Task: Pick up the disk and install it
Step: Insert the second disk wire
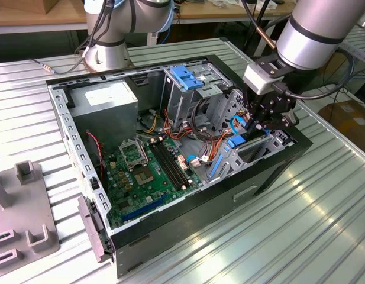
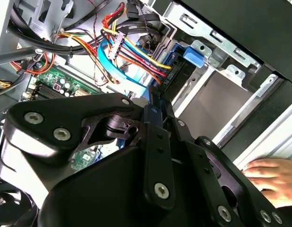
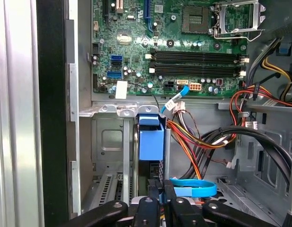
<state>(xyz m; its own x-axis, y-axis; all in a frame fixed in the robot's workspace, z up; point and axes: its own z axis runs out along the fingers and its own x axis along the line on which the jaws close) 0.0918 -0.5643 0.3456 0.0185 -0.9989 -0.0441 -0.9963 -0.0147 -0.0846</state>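
Black gripper (image 3: 160,208) hangs inside the open computer case (image 1: 271,171), jaws shut at the disk (image 3: 151,142) upright in its bay near the case's front edge, cables (image 3: 207,142) just beside, motherboard (image 3: 169,47) beyond.

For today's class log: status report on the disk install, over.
End effector low at drive bay. Disk on edge in it. Cable bundle close beside; hand nearby.

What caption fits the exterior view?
Robot gripper lowered inside an open computer case, beside its green circuit board.
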